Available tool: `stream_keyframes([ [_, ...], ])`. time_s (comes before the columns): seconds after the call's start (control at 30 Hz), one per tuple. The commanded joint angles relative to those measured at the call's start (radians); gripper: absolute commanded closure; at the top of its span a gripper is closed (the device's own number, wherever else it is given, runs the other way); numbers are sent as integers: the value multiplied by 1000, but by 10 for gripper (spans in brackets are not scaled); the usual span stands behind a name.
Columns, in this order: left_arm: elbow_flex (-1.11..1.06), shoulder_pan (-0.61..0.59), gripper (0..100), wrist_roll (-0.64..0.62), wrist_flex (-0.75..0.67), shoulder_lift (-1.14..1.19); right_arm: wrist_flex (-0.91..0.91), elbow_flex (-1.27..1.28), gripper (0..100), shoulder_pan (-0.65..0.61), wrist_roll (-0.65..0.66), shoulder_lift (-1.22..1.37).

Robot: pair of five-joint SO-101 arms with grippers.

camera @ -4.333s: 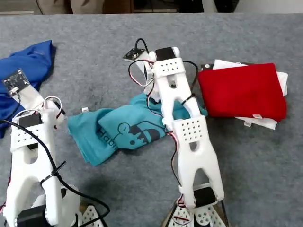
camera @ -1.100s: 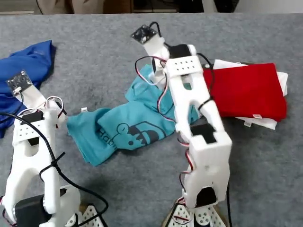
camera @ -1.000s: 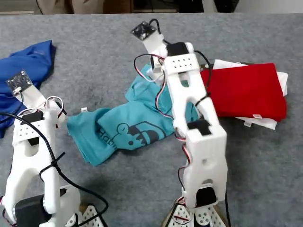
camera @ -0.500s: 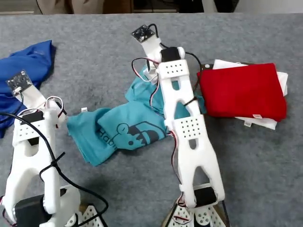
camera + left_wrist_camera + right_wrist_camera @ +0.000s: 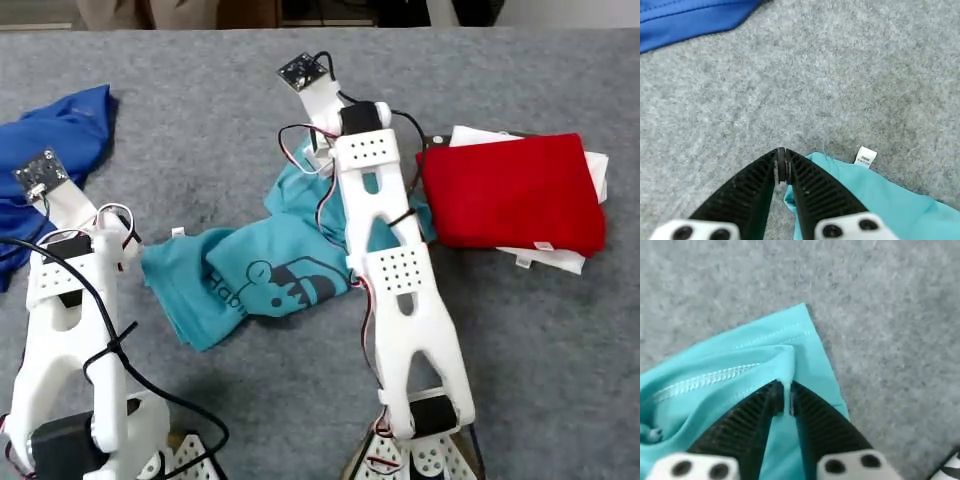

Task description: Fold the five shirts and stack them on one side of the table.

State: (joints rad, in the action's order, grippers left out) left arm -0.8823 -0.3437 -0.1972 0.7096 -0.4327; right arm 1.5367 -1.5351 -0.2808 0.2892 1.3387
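Teal cotton shirt with dark printed figure [image 5: 262,275], crumpled and part-folded, lying at the middle of the high view; long axis runs from the lower left of the frame to the upper right, with the printed side up, a rounded bunched end at lower left and a hemmed corner raised at the upper end. Right gripper [image 5: 784,392]: black ribbed jaws nipped tight on a stitched fold of the teal shirt [image 5: 735,367] near that upper hemmed corner. Right arm [image 5: 392,275]: white, stretched almost straight from its base at the bottom centre of the frame, lying across the shirt's upper end, wrist tipped down. Left gripper [image 5: 781,167]: jaws pressed together at the shirt's left edge [image 5: 880,200], just beside a small white sewn-in label [image 5: 865,156]; whether cloth is caught between them cannot be told. Left arm [image 5: 62,330]: white, rising from the lower left corner, wrist bent toward the shirt's left edge. Red folded shirt [image 5: 512,190]: neat rectangle at the right of the frame, resting on white folded cloth [image 5: 560,260] whose edges show beneath it. Blue loose shirt [image 5: 55,150]: unfolded heap at the upper left edge. Grey felt-like table cover [image 5: 200,100] under all.
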Motion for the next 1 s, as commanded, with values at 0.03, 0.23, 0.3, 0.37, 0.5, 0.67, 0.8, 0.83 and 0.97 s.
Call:
stream_keyframes([
  [0.03,40,9,982,-2,-11,-4,6,-97,967,-10,-9,-15],
  [0.23,40,9,982,-2,-12,-4,44,-133,969,-10,-9,-74],
  [0.3,40,9,982,-2,-12,-4,66,-133,969,-7,-9,-117],
  [0.37,40,9,982,-2,-14,-4,84,-133,972,-7,-11,-170],
  [0.5,40,9,982,-2,-14,-4,130,-133,993,-5,-8,-300],
  [0.67,40,9,982,-3,-9,-7,218,-133,995,-5,-9,-472],
  [0.8,48,9,982,-3,-8,-13,252,-128,996,18,-18,-618],
  [0.83,49,11,981,-6,-3,-15,252,-128,996,30,-34,-656],
  [0.97,158,3,981,-9,163,-7,252,-125,996,68,-43,-809],
])
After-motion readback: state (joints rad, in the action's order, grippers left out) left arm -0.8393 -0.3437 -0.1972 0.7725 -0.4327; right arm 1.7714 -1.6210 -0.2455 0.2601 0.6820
